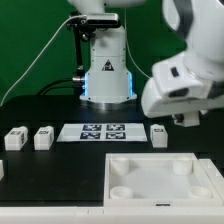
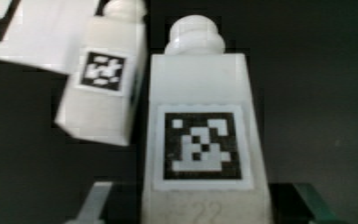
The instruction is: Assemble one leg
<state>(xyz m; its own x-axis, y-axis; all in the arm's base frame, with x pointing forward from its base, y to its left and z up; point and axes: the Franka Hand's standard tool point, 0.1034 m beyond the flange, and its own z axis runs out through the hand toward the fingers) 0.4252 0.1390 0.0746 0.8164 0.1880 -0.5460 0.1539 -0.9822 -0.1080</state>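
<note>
**Leg** (image 2: pixel 202 130): 1 held. White block with a rounded knob on the end away from the gripper. Its tagged face is turned to the wrist camera. In the exterior view it shows just under the fingers of the arm (image 1: pixel 185 80), which hangs at 3 o'clock of the marker board (image 1: pixel 103 131).

**Gripper** (image 2: pixel 202 207): 1. The grey fingers (image 2: pixel 108 205) stand only the leg's width apart, one against each side, clamped on it.

**Second leg** (image 2: pixel 101 80): 1, in the wrist view just beside the held one and behind it. Whether they touch cannot be told. A further white tagged piece (image 2: pixel 16 35) lies past it, kind unclear.

**Table legs**, exterior view: 3 counted besides the held one. Two (image 1: pixel 14 139) (image 1: pixel 43 137) are side by side at 9 o'clock of the marker board, and one (image 1: pixel 158 134) is at 3 o'clock, near the arm. A white scrap (image 1: pixel 2 170) at the frame's 9 o'clock edge is too cropped to name.

**Panel** (image 1: pixel 160 180): 1, large, white, with round corner sockets, at 5 o'clock of the marker board.

**Table** (image 1: pixel 50 190): 1, black.

**Markings**: black-and-white square tags showing block patterns, one on each leg face in view and several on the marker board.
</note>
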